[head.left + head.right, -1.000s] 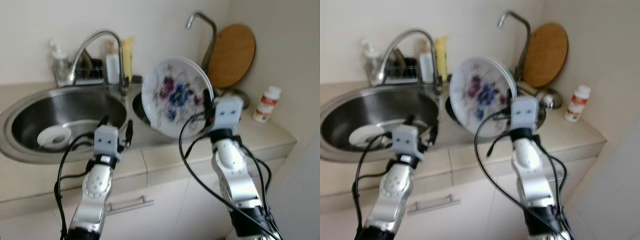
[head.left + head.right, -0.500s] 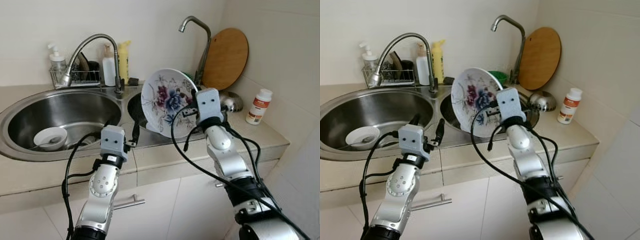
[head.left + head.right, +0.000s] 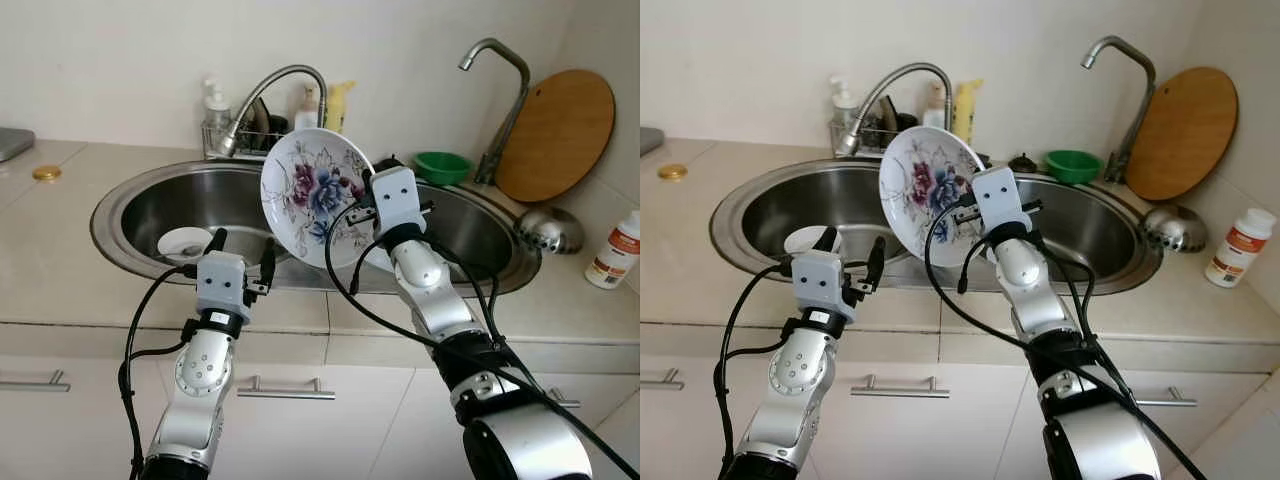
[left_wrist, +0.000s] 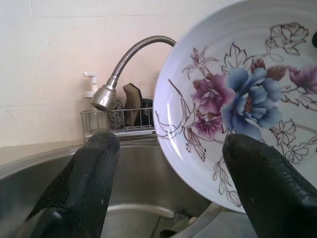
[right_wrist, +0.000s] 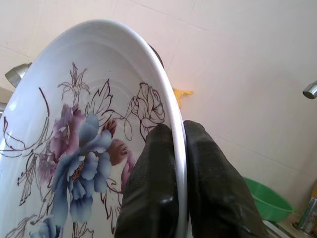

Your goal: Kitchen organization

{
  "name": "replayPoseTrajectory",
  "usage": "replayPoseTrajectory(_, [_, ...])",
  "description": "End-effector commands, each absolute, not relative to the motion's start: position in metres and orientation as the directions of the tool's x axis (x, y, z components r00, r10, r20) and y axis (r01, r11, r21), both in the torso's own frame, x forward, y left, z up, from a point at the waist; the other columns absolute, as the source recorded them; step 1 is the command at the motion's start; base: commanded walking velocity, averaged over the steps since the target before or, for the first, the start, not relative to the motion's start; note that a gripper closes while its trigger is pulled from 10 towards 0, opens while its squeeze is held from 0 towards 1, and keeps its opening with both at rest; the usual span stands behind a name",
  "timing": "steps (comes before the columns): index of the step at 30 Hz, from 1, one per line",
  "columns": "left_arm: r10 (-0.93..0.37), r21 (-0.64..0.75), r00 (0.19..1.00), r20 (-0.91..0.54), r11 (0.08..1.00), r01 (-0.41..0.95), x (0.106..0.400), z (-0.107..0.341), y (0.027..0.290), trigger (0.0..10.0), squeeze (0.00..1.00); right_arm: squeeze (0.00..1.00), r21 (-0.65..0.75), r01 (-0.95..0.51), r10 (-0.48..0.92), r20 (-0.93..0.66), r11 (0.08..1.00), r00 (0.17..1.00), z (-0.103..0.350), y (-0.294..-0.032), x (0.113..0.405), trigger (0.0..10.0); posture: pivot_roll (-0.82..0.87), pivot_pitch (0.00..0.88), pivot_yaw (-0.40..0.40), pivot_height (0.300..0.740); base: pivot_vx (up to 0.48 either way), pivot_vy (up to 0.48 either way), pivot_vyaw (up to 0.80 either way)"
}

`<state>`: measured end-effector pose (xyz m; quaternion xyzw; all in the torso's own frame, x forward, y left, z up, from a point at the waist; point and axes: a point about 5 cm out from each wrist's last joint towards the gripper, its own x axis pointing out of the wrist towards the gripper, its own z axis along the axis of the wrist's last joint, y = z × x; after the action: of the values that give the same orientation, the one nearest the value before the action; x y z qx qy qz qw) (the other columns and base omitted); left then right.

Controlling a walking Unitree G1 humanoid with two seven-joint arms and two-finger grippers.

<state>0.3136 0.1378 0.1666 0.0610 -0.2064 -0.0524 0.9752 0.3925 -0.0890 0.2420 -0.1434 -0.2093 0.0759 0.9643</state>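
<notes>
- Right gripper (image 3: 368, 196): closed onto the rim of the floral plate (image 3: 312, 196), one black finger on each face, as seen in the right wrist view at the fingers (image 5: 158, 188). The plate is held nearly upright, raised above the divider between the two basins.
- Risk, as a judgement: only a narrow edge of the rim is pinched, so a quick swing or a knock against the spray faucet (image 3: 270, 100) could let the plate pivot or slip and fall into the steel sink (image 3: 130, 205).
- Left gripper (image 3: 240, 262): fingers spread wide and holding nothing, poised over the near rim of the left basin, just near of the plate.
- Left basin: a small white bowl (image 3: 186, 242) is seen inside.
- Far side: a wire caddy (image 3: 228, 137) with bottles is set behind the faucet.
- Right side: a green bowl (image 3: 443, 165), a second tap (image 3: 498, 90), a round wooden board (image 3: 556, 135) and a pill bottle (image 3: 614, 250) are seen.
</notes>
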Motion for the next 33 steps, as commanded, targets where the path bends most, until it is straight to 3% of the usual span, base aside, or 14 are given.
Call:
replayPoseTrajectory(1, [-0.139, 0.148, 0.902, 0.409, 0.985, 0.085, 0.313, 0.17, 0.133, 10.0, 0.0, 0.0, -0.332, -0.063, 0.159, 0.272, 0.941, 0.949, 0.218, -0.1, 0.397, 0.0, 0.11, 0.0, -0.087, 0.74, 0.0, 0.0, 0.0])
replayPoseTrajectory(3, [-0.139, 0.148, 0.902, 0.409, 0.985, 0.085, 0.313, 0.17, 0.133, 10.0, 0.0, 0.0, -0.293, -0.016, 0.103, 0.287, 0.956, 0.952, 0.221, -0.107, 0.398, 0.0, 0.11, 0.0, -0.087, 0.74, 0.0, 0.0, 0.0])
replayPoseTrajectory(5, [-0.139, 0.149, 0.902, 0.409, 0.985, 0.084, 0.312, 0.17, 0.134, 10.0, 0.0, 0.0, -0.208, 0.149, -0.073, 0.334, 0.967, 0.94, 0.23, -0.13, 0.401, 0.0, 0.11, 0.0, -0.087, 0.74, 0.0, 0.0, 0.0])
replayPoseTrajectory(9, [-0.137, 0.15, 0.902, 0.409, 0.985, 0.082, 0.312, 0.17, 0.134, 10.0, 0.0, 0.0, -0.225, 0.322, -0.216, 0.396, 0.92, 0.893, 0.241, -0.156, 0.403, 0.0, 0.11, 0.0, -0.086, 0.74, 0.0, 0.0, 0.0])
replayPoseTrajectory(14, [-0.139, 0.152, 0.903, 0.407, 0.985, 0.083, 0.312, 0.17, 0.135, 10.0, 0.0, 0.0, -0.335, 0.308, -0.135, 0.452, 0.891, 0.882, 0.242, -0.147, 0.402, 0.0, 0.11, 0.0, -0.08, 0.74, 0.0, 0.0, 0.0])
replayPoseTrajectory(19, [-0.143, 0.153, 0.903, 0.405, 0.984, 0.087, 0.313, 0.17, 0.134, 10.0, 0.0, 0.0, -0.494, 0.084, 0.14, 0.4, 0.866, 0.906, 0.22, -0.105, 0.398, 0.0, 0.11, 0.0, -0.075, 0.74, 0.0, 0.0, 0.0])
replayPoseTrajectory(21, [-0.145, 0.153, 0.903, 0.404, 0.984, 0.089, 0.314, 0.17, 0.133, 10.0, 0.0, 0.0, -0.512, 0.044, 0.161, 0.349, 0.858, 0.923, 0.212, -0.102, 0.399, 0.0, 0.11, 0.0, -0.075, 0.74, 0.0, 0.0, 0.0])
replayPoseTrajectory(22, [-0.146, 0.154, 0.903, 0.405, 0.984, 0.09, 0.313, 0.171, 0.133, 10.0, 0.0, 0.0, -0.519, 0.032, 0.165, 0.327, 0.854, 0.931, 0.209, -0.101, 0.4, 0.4, 0.11, 0.0, -0.075, 0.74, 0.0, 0.0, 0.0])
replayPoseTrajectory(24, [-0.142, 0.154, 0.904, 0.403, 0.984, 0.087, 0.313, 0.17, 0.134, 10.0, 0.0, 0.0, -0.506, 0.001, 0.151, 0.258, 0.862, 0.954, 0.202, -0.101, 0.402, 2.4, 0.12, 0.0, -0.081, 0.74, 0.0, 0.0, 0.0])
replayPoseTrajectory(25, [-0.141, 0.154, 0.904, 0.402, 0.984, 0.085, 0.313, 0.17, 0.134, 10.0, 0.0, 0.0, -0.504, -0.01, 0.148, 0.234, 0.864, 0.961, 0.199, -0.101, 0.402, 2.4, 0.12, 0.0, -0.081, 0.74, 0.0, 0.0, 0.0])
replayPoseTrajectory(26, [-0.141, 0.154, 0.905, 0.401, 0.984, 0.085, 0.313, 0.17, 0.135, 10.0, 0.0, 0.0, -0.494, -0.022, 0.133, 0.191, 0.869, 0.972, 0.193, -0.102, 0.403, 4.7, 0.12, 0.0, -0.081, 0.74, 0.0, 0.0, 0.0])
replayPoseTrajectory(27, [-0.141, 0.155, 0.906, 0.4, 0.984, 0.085, 0.313, 0.17, 0.135, 10.0, 0.0, 0.0, -0.492, -0.044, 0.127, 0.135, 0.87, 0.983, 0.185, -0.102, 0.403, 10.0, 0.12, 0.0, -0.08, 0.74, 0.0, 0.0, 0.0])
replayPoseTrajectory(33, [-0.149, 0.156, 0.909, 0.39, 0.983, 0.095, 0.313, 0.168, 0.132, 10.0, 0.0, 0.0, -0.274, -0.205, 0.156, -0.188, 0.94, 0.97, 0.142, -0.101, 0.396, 10.0, 0.12, 0.0, -0.077, 0.74, 0.0, 0.0, 0.0])
